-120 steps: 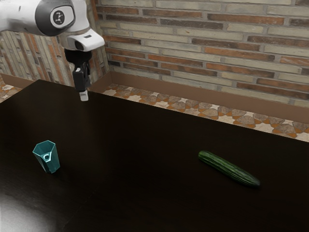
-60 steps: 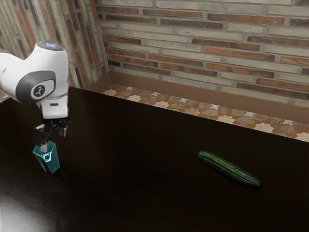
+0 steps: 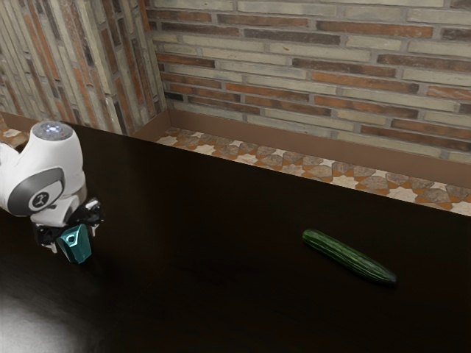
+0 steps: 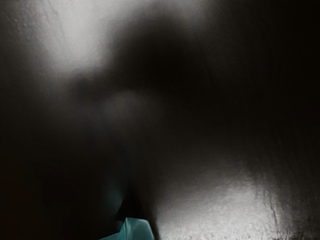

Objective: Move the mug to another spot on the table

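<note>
Because my hand sits low over the teal mug [image 3: 75, 248], what matters is that the mug lies straight under me, not off to 1 side. In the exterior view my gripper [image 3: 72, 237] is down at the mug's height, with black parts of the hand showing on both flanks of the teal body. The white wrist housing covers the mug's top, and I cannot tell whether the gripper has clamped the mug or merely brackets it. In the wrist view a sliver of the same teal mug [image 4: 131, 230] shows just under my hand, with the dark, glossy table [image 4: 225, 190] spreading out beyond it.

The mug stands on the dark table [image 3: 221, 294] near the exterior view's left edge, and I cannot say whether it is quite upright. The open tabletop runs toward the exterior view's right. The 1 other object, a cucumber [image 3: 349, 256], lies well apart from the mug on that side, its long axis slanting down toward the right.

I judge the grasp to be the step in hand. Any new spot for the mug should lie toward the middle of the table, short of the cucumber.
</note>
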